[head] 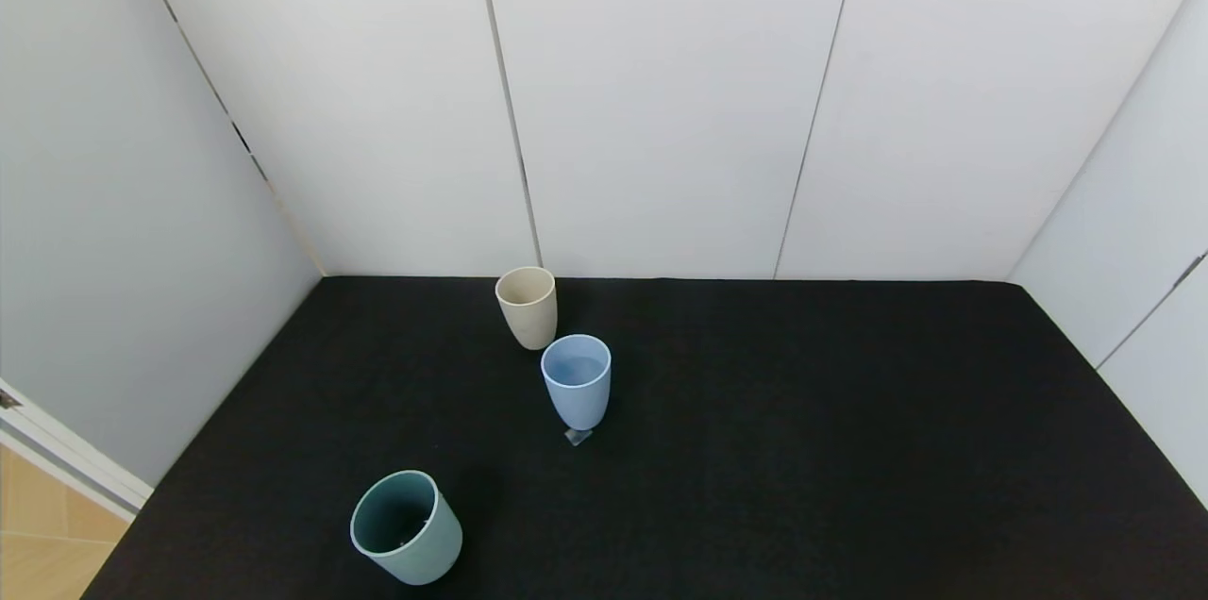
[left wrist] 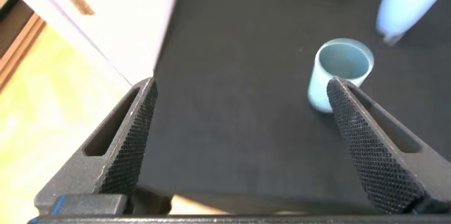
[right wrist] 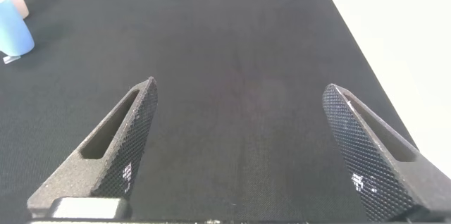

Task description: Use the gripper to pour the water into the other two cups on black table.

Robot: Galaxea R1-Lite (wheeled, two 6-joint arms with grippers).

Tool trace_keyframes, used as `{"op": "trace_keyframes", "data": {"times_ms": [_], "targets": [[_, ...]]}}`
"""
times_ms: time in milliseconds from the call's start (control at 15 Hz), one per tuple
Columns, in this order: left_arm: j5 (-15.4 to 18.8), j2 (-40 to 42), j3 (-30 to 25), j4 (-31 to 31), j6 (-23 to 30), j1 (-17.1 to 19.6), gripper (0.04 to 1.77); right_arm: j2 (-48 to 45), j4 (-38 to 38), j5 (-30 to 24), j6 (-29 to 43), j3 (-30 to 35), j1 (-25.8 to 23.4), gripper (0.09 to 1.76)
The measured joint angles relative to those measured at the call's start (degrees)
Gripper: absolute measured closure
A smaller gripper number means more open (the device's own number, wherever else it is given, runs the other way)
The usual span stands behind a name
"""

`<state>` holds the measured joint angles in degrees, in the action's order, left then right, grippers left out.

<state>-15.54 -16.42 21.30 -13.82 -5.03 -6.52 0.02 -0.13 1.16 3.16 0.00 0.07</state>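
On the black table [head: 802,449] stand three tumblers. The beige cup [head: 527,307] is farthest back. The light blue cup [head: 577,381] stands just in front of it, and a small clear piece lies on the table at its base. The wider teal-green cup [head: 407,526] stands near the front left. Neither arm shows in the head view. My left gripper [left wrist: 241,90] is open and empty above the table's front left part, with the teal-green cup [left wrist: 339,75] beside one finger. My right gripper [right wrist: 239,90] is open and empty over bare table [right wrist: 232,55].
White panel walls close the table at the back and both sides. A wooden floor [head: 38,534] shows past the table's front left corner. The blue cup also shows far off in the right wrist view [right wrist: 14,30].
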Motion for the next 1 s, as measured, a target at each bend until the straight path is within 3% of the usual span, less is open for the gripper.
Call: {"op": "trace_keyframes", "data": {"times_ms": [133, 400, 533, 733, 1000], "targets": [[3.80, 0.05, 2.12, -2.88, -0.09, 2.61, 0.09, 0.00, -0.02, 0.00, 0.01, 0.00, 0.00, 0.14], [8.30, 1.96, 2.02, -5.50, -0.11, 8.12, 0.09, 0.00, -0.02, 0.00, 0.01, 0.00, -0.02, 0.14], [9.84, 3.22, 1.38, -5.35, -0.13, 8.50, 0.09, 0.00, -0.02, 0.00, 0.01, 0.00, -0.02, 0.14], [14.95, 6.95, -0.29, -5.55, 0.35, 7.49, 0.09, 0.00, -0.02, 0.00, 0.00, 0.00, -0.02, 0.14], [15.06, 13.20, -5.29, -4.28, 0.46, 6.85, 0.09, 0.00, -0.02, 0.02, 0.01, 0.00, 0.00, 0.14]]}}
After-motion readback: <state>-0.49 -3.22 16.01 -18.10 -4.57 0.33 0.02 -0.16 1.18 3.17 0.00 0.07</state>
